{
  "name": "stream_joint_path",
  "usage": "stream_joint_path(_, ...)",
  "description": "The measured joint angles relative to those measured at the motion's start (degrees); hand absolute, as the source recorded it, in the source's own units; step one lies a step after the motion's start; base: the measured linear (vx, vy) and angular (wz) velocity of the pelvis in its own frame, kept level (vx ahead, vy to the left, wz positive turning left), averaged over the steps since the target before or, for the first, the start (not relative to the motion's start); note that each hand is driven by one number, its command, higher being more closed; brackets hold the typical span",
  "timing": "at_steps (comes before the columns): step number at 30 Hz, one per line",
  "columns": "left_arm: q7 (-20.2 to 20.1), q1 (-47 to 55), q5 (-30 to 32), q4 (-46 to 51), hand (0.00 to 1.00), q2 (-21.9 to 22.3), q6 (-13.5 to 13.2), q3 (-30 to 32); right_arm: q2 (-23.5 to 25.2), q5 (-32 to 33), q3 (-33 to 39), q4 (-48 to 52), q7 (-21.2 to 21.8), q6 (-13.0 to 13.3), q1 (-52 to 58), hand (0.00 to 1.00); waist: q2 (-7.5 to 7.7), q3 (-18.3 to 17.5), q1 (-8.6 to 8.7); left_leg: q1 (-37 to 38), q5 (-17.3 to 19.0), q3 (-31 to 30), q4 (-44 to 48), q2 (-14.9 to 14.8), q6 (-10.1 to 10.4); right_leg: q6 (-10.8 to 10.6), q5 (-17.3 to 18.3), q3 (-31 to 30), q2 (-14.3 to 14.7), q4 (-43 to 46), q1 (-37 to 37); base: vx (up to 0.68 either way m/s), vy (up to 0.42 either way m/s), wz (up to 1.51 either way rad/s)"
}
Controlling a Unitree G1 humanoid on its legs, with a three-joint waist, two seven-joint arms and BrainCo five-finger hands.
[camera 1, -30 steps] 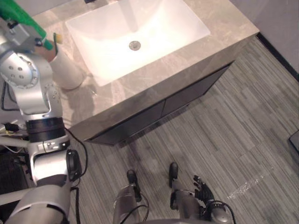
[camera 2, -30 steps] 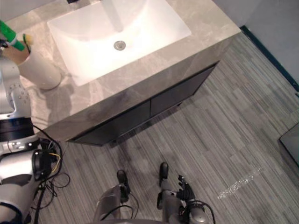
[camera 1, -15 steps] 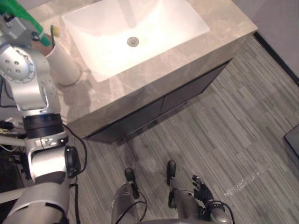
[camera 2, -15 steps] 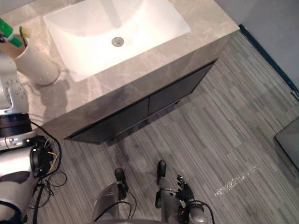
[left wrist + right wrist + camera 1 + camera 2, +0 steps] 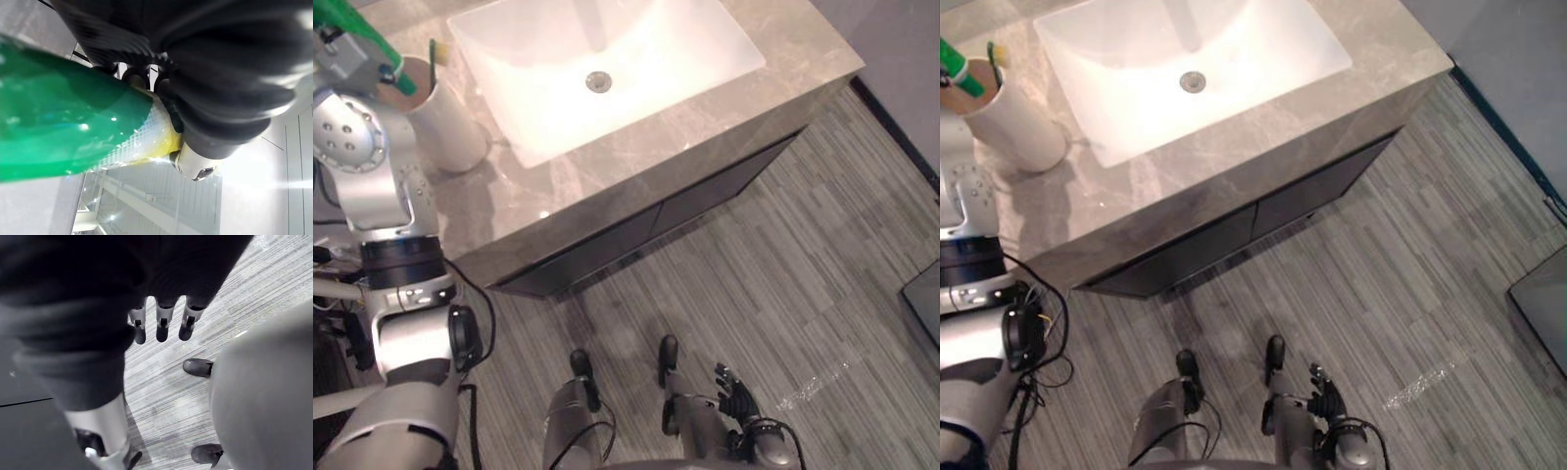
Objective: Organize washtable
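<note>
You're looking down on a grey marble washtable [image 5: 636, 166] with a white rectangular sink [image 5: 636, 69] sunk into it, over a striped grey plank floor [image 5: 803, 274]. Your task piece is the green tube [image 5: 357, 31] at the far left corner of the counter. It is glossy green and tilted. In the left wrist view its body ends in a clear cross-hatched strip with yellow beside it. Your left hand [image 5: 220, 88] is wrapped round it and holds it up off the stone. The tube's lower end reaches the mouth of the white cup [image 5: 445, 122], but you can't tell whether it touches the rim or the inside. A toothbrush [image 5: 433, 61] stands upright in that cup on the side nearer the sink. The cup sits on the counter just beside the basin's left wall, on a narrow strip of marble. The drain [image 5: 598, 81] lies in the middle of the basin, well apart from the cup. The front lip of the counter runs bare from the cup to the right corner, above dark cabinet doors [image 5: 705, 201]. Your right hand [image 5: 734, 397] hangs low over the floor, fingers [image 5: 161, 328] straight and loose, holding nothing. A dark flat object [image 5: 925, 304] lies at the floor's right edge, far from both hands.
</note>
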State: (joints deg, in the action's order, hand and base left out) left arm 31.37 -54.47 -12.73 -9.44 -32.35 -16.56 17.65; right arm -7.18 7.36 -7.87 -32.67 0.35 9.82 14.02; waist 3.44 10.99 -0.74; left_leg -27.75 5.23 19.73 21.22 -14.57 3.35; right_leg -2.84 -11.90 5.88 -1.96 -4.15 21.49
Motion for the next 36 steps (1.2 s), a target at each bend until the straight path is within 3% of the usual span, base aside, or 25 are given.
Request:
stream_joint_path(22, 0.0, -0.4, 0.1, -0.1, 1.00, 0.0, 0.1, 0.7, -0.1, 0.0, 0.0, 0.4, 0.0, 0.0, 0.0, 0.00, 0.16, 2.1, -0.03, -0.9, 0.6, -0.5, 1.7, -1.2, 0.4, -0.1, -0.1, 0.2, 0.9, 0.0, 0.1, 0.01, 0.036, -0.01)
stream_joint_path(36, -0.1, -0.4, 3.4, 0.0, 1.00, -1.8, 0.4, 0.7, -0.2, 0.0, 0.0, 0.9, 1.1, 0.1, 0.0, 0.00, 0.02, 3.6, -0.10, -1.8, 1.2, -0.7, 2.9, -1.4, 0.4, 0.2, 0.1, 0.3, 1.0, 0.3, 0.7, 0.01, 0.048, -0.01)
